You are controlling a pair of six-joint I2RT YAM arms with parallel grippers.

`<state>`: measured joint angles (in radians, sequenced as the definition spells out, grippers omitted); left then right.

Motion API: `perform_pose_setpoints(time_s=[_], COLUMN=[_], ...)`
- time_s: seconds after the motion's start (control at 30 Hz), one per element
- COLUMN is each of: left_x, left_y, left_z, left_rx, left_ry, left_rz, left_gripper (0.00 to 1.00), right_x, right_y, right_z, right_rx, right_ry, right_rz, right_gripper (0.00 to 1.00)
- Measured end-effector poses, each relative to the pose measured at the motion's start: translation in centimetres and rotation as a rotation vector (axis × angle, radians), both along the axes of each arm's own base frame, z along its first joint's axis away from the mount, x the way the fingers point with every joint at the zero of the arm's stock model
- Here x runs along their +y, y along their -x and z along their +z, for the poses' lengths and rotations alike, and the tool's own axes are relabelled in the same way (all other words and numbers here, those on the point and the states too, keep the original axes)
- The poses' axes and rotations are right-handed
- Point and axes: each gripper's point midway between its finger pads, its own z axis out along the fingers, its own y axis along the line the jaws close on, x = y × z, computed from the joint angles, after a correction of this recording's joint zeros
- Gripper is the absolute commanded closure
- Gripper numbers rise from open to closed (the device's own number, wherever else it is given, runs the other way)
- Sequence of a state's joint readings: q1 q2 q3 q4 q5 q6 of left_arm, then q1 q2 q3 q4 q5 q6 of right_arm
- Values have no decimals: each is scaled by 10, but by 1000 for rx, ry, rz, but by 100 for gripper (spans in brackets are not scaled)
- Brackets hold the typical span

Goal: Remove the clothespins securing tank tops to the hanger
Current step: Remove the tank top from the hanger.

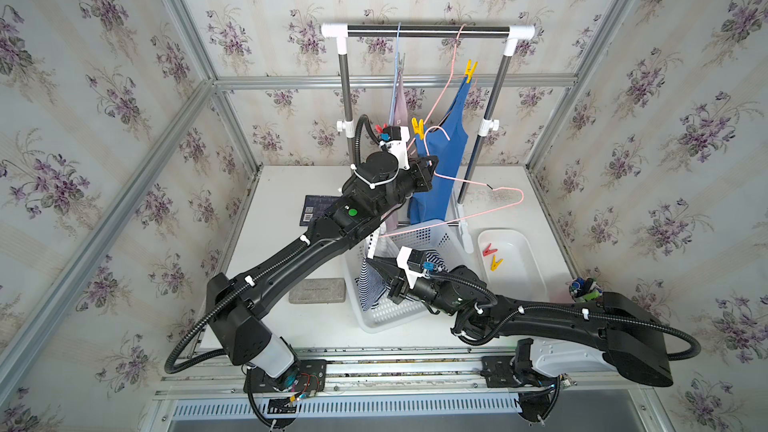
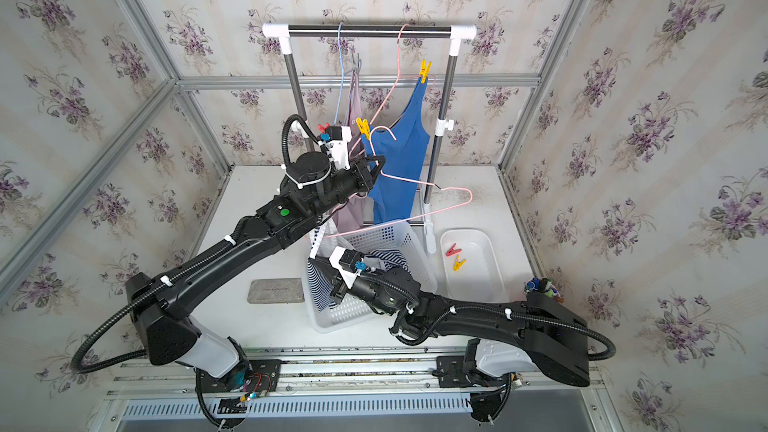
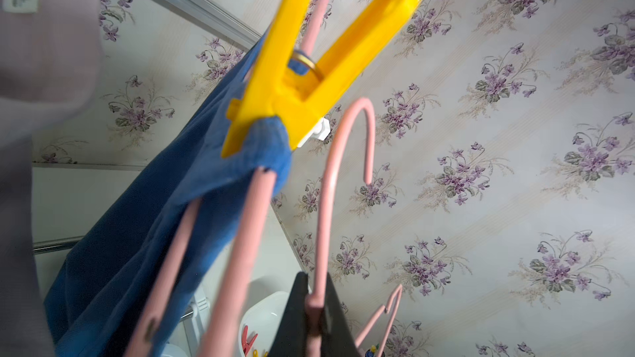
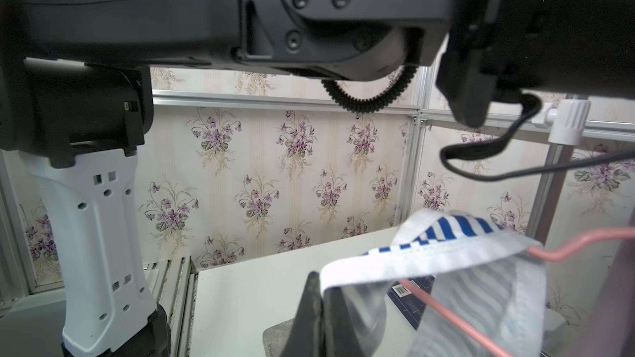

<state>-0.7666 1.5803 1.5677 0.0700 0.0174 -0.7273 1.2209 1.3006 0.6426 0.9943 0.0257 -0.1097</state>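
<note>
My left gripper [image 1: 432,164] [image 3: 314,303] is shut on the wire of a loose pink hanger [image 1: 478,201], held off the rail above the basket. My right gripper [image 1: 374,261] [image 4: 321,290] is shut on a white strap of the striped tank top [image 1: 372,288] [image 4: 446,248], which is looped round that hanger's wire [image 4: 584,238]. The blue tank top [image 1: 444,160] hangs on another pink hanger, pinned by two yellow clothespins [image 1: 470,70] [image 1: 418,127] [image 3: 309,73]. The mauve tank top [image 1: 400,101] hangs to the left of it with a grey clothespin [image 1: 401,61]. A red clothespin [image 1: 380,128] shows behind my left wrist.
A white laundry basket [image 1: 415,238] holds most of the striped top. To its right, a white tray [image 1: 523,276] holds a red clothespin [image 1: 490,249] and a yellow one [image 1: 496,263]. A grey block [image 1: 318,290] and a dark booklet [image 1: 318,209] lie at the left. The rack rail [image 1: 428,31] spans the back.
</note>
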Motion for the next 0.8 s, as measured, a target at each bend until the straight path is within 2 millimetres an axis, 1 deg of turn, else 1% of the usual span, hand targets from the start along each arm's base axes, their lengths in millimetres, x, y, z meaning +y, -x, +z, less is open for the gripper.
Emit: perform_pose_setpoints(time_s=[0.1, 0.17, 0.33, 0.43, 0.6, 0.73, 0.8], left_x=[-10, -14, -13, -12, -10, -10, -11], left_y=[3, 8, 13, 20, 31, 32, 33], left_z=[-3, -1, 11, 18, 21, 19, 22], left_rx=[24, 29, 12, -4, -7, 16, 19], left_ry=[28, 45, 83, 94, 117, 148, 166], left_rz=[-73, -125, -182, -217, -258, -267, -273], left_gripper=[100, 100, 100, 100, 100, 100, 100], right_x=[6, 8, 8, 2, -4, 0, 6], right_y=[-2, -4, -4, -5, -9, -13, -15], right_z=[-7, -9, 1, 0, 5, 12, 15], right_rx=[-7, -20, -44, -54, -64, -79, -89], right_ry=[6, 4, -30, -35, -51, -62, -64], right_rz=[-2, -4, -10, -27, -62, -71, -67], right_gripper=[100, 100, 100, 100, 100, 100, 100])
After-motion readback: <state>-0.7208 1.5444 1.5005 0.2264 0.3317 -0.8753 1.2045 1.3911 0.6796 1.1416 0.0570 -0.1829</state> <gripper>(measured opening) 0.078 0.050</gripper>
